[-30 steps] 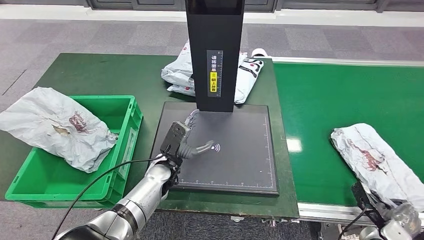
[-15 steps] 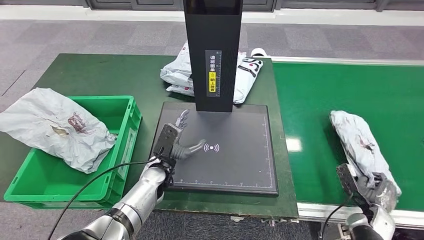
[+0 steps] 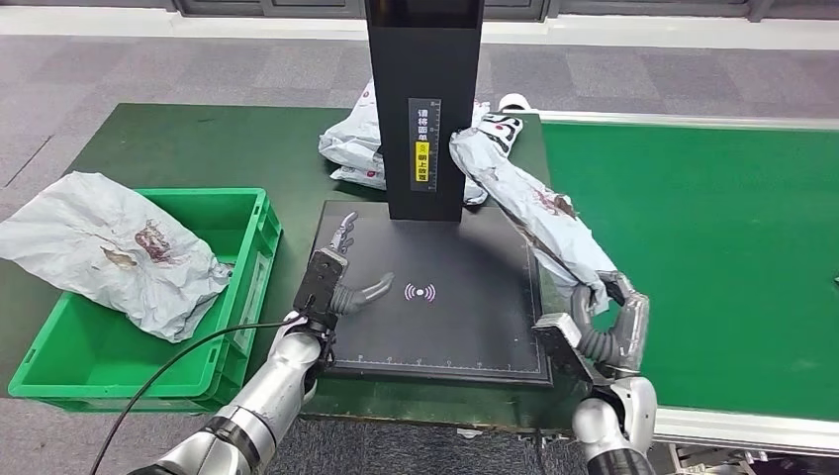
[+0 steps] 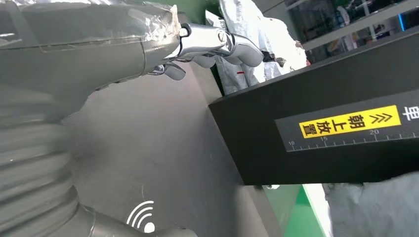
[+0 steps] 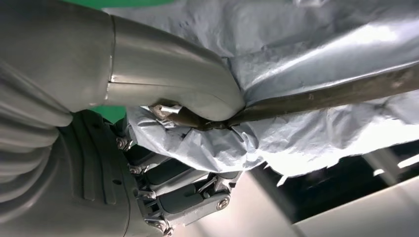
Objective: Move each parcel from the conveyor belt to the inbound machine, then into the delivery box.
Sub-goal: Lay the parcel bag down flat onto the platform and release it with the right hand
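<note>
My right hand (image 3: 605, 327) grips the near end of a long grey parcel (image 3: 529, 208) (image 5: 316, 94), which slants up over the right side of the inbound machine's black pad (image 3: 465, 317) toward its black column (image 3: 423, 109). In the right wrist view, thumb and fingers (image 5: 188, 182) pinch the crumpled plastic. My left hand (image 3: 341, 282) hovers over the pad's left part, empty, with fingers (image 4: 217, 44) spread. A grey parcel (image 3: 109, 247) lies across the green delivery box (image 3: 237, 327) at the left.
Several white and grey parcels (image 3: 361, 143) are piled behind the column on the green table (image 3: 198, 148). The green conveyor belt (image 3: 712, 218) runs along the right. A black cable (image 3: 168, 371) trails from my left arm.
My right hand has lifted the grey parcel off the conveyor belt and swung it left over the pad's right edge. My left hand drifted slightly left on the pad.
</note>
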Controlling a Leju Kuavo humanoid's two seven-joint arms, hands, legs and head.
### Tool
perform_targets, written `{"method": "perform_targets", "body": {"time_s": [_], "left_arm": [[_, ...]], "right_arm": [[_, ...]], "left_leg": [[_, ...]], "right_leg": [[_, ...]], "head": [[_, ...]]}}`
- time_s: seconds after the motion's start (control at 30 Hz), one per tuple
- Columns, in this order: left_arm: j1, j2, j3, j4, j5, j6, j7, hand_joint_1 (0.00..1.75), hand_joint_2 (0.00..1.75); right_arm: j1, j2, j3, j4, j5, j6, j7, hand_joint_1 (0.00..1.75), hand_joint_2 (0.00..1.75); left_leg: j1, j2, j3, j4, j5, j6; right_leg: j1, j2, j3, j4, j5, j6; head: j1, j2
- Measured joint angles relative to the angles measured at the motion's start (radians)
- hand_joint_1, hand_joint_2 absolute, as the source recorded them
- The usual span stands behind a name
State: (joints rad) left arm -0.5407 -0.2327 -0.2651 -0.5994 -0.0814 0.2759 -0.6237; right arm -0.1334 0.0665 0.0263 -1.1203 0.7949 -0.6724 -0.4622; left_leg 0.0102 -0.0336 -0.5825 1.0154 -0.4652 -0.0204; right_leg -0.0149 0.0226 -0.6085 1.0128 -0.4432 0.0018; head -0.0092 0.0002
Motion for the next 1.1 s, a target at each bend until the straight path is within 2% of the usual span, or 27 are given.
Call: {"method": "perform_targets", "body": {"time_s": [0.1, 0.23, 0.37, 0.4, 0.5, 0.53, 0.63, 0.8, 0.97, 1.1], "left_arm": [[-0.008, 0.0, 0.0, 0.006, -0.011, 0.006, -0.007, 0.0, 1.75], [-0.016, -0.001, 0.0, 0.013, -0.013, 0.006, -0.009, 0.0, 1.75], [-0.027, 0.0, 0.0, 0.02, -0.014, -0.004, -0.009, 0.0, 1.75], [-0.032, -0.001, -0.001, 0.022, -0.013, -0.006, -0.008, 0.0, 1.75], [-0.045, -0.001, -0.002, 0.027, -0.009, -0.006, -0.003, 0.0, 1.75], [-0.049, -0.001, -0.002, 0.029, -0.004, -0.006, -0.002, 0.0, 1.75], [-0.056, 0.0, -0.002, 0.034, 0.024, 0.002, 0.002, 0.0, 1.75], [-0.059, 0.001, -0.002, 0.034, 0.053, 0.024, -0.001, 0.0, 1.75], [-0.059, 0.002, 0.003, 0.026, 0.071, 0.061, -0.023, 0.0, 1.75], [-0.047, 0.007, 0.028, -0.005, 0.107, 0.124, -0.063, 0.0, 1.75]], "right_arm": [[0.026, 0.004, 0.15, -0.052, 0.034, 0.046, 0.093, 1.75, 1.75], [0.037, 0.001, 0.267, -0.082, 0.012, 0.081, 0.136, 1.75, 1.75], [0.025, -0.024, 0.36, -0.084, -0.011, 0.275, 0.211, 1.75, 1.75], [0.02, -0.032, 0.383, -0.077, -0.016, 0.329, 0.224, 1.46, 1.75], [0.011, -0.059, 0.446, -0.044, -0.036, 0.462, 0.251, 0.15, 1.75], [0.009, -0.07, 0.464, -0.033, -0.039, 0.495, 0.264, 0.0, 1.75], [0.0, -0.103, 0.511, -0.009, -0.039, 0.562, 0.318, 0.0, 1.75], [-0.016, -0.132, 0.547, 0.0, -0.033, 0.58, 0.369, 0.0, 1.75], [-0.022, -0.139, 0.555, 0.0, -0.03, 0.553, 0.392, 0.0, 1.75], [-0.024, -0.14, 0.547, 0.0, -0.037, 0.485, 0.384, 0.0, 1.75]], "left_leg": [[0.0, 0.002, 0.0, 0.0, 0.0, 0.0], [0.0, 0.001, 0.0, 0.0, 0.0, 0.0], [0.0, 0.002, 0.0, 0.0, 0.0, 0.0], [0.0, 0.002, 0.0, 0.0, 0.0, 0.0], [-0.001, 0.0, 0.0, 0.0, 0.0, 0.0], [-0.001, -0.001, -0.001, 0.0, 0.0, 0.0], [-0.001, 0.0, 0.0, 0.0, 0.0, 0.0], [-0.001, 0.0, 0.001, 0.0, 0.0, 0.0], [-0.001, 0.0, 0.001, 0.0, 0.0, 0.0], [-0.001, 0.0, 0.001, 0.0, 0.0, 0.0]], "right_leg": [[0.0, 0.001, -0.001, 0.0, 0.0, 0.0], [0.0, 0.001, -0.001, 0.0, 0.0, 0.0], [0.0, 0.001, -0.001, 0.0, 0.0, 0.0], [0.0, 0.002, -0.001, 0.0, 0.0, 0.0], [0.0, 0.0, -0.001, 0.0, 0.0, 0.0], [0.0, 0.0, -0.001, 0.0, 0.0, 0.0], [0.0, 0.0, -0.001, 0.0, 0.0, 0.0], [0.0, 0.0, 0.0, 0.0, 0.0, 0.0], [0.0, 0.0, 0.001, 0.0, 0.0, 0.0], [0.0, 0.0, 0.002, 0.0, 0.001, 0.0]], "head": [[0.0, 0.0], [0.0, 0.0], [0.0, 0.0], [0.0, 0.0], [0.0, 0.0], [0.0, 0.0], [0.0, 0.0], [0.0, 0.0], [0.0, 0.0], [0.0, 0.0]]}}
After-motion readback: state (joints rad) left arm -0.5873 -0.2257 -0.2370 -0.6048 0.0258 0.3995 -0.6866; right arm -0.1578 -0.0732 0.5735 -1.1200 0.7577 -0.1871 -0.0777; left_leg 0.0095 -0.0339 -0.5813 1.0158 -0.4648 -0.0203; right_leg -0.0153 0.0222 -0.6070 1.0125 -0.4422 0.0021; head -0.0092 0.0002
